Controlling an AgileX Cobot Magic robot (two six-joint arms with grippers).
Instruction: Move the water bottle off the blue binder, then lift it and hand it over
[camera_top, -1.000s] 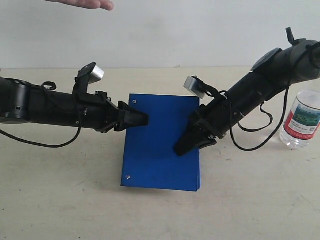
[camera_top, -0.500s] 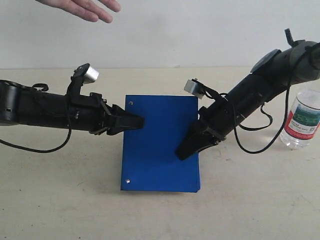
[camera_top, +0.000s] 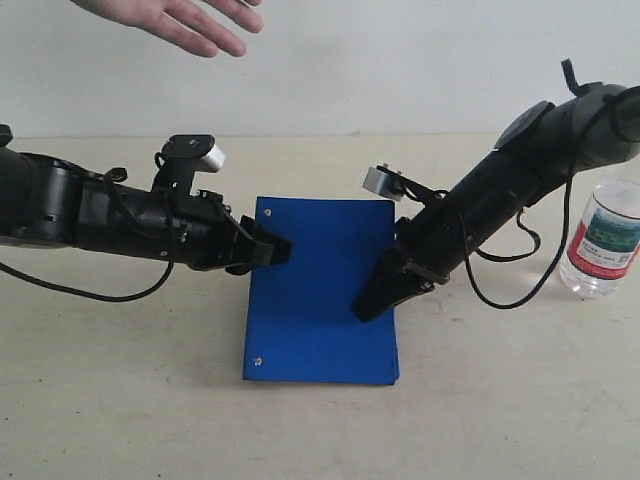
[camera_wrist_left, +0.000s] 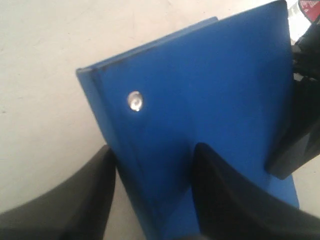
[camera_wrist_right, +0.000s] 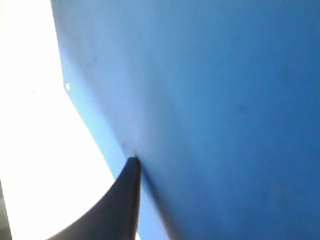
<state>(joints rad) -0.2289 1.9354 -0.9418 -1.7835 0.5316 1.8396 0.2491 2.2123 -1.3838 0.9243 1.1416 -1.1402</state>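
Two grippers are holding the blue binder (camera_top: 322, 290) between them, above the middle of the table (camera_top: 120, 400). The binder is closed, so no pages are showing, and it is casting a shadow under its near edge.

The left gripper (camera_top: 272, 250) is clamping the spine edge. In the left wrist view one finger (camera_wrist_left: 75, 200) is sitting outside the spine and the other (camera_wrist_left: 225, 200) is pressing on the cover, just beside a silver rivet (camera_wrist_left: 134, 100).

The right gripper (camera_top: 372, 305) is gripping the opposite edge, with its dark fingers lying across the cover. The right wrist view is showing only one finger (camera_wrist_right: 127, 195), set against the blue surface that is filling the picture.

The water bottle (camera_top: 601, 240) is standing upright on the table at the far right. It is well apart from the binder and from both sets of fingers, and the right arm is passing above it in the outside view. Its body is looking clear below the red, white and green label (camera_top: 605, 238), but I cannot tell the fill level.

A person's open hand (camera_top: 175, 20) is hovering at the upper left.
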